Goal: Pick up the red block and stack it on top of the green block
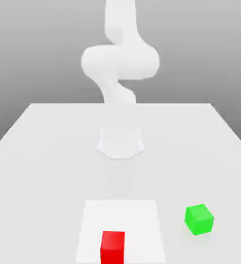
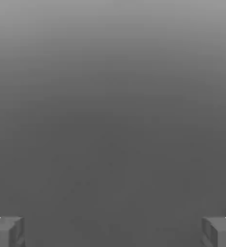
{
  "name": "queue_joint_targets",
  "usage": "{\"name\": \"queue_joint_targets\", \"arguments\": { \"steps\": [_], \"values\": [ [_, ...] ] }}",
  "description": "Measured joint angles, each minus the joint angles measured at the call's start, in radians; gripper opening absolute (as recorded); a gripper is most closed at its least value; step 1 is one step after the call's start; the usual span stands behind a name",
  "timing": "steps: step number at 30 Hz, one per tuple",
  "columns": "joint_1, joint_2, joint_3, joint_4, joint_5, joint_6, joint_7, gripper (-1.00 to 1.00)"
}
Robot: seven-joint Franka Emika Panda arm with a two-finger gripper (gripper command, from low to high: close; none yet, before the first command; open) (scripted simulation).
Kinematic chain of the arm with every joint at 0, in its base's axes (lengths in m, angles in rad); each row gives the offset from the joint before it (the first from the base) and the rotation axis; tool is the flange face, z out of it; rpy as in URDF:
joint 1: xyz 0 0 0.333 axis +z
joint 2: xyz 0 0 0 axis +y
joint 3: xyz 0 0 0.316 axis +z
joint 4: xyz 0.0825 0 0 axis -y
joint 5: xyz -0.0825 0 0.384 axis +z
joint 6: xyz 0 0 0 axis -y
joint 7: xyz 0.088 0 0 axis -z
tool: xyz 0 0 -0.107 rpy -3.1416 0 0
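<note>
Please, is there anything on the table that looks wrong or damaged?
Nothing looks damaged. The green block sits turned at an angle, while the red block looks nearly straight.

This is a simulated robot workspace, a bare rendered stage (no room to speak of): a pale robot arm (image 1: 120,62) rises from a plain light tabletop (image 1: 45,180), with plain-coloured blocks, one red (image 1: 113,247) and one green (image 1: 199,219), against a smooth grey gradient backdrop (image 1: 205,51).
</note>
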Motion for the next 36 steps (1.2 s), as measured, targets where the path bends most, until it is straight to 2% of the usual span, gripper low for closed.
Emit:
{"name": "queue_joint_targets", "arguments": {
  "steps": [24,29,30,36],
  "values": [
    [-0.013,0.876,-0.016,-0.137,0.006,0.325,0.002,0.00],
    [-0.017,1.057,-0.012,-0.124,0.012,0.454,-0.001,0.00],
    [-0.019,1.089,-0.010,-0.119,0.012,0.481,-0.001,-1.00],
    [-0.020,1.105,-0.009,-0.117,0.011,0.494,-0.001,-1.00]
  ]
}}
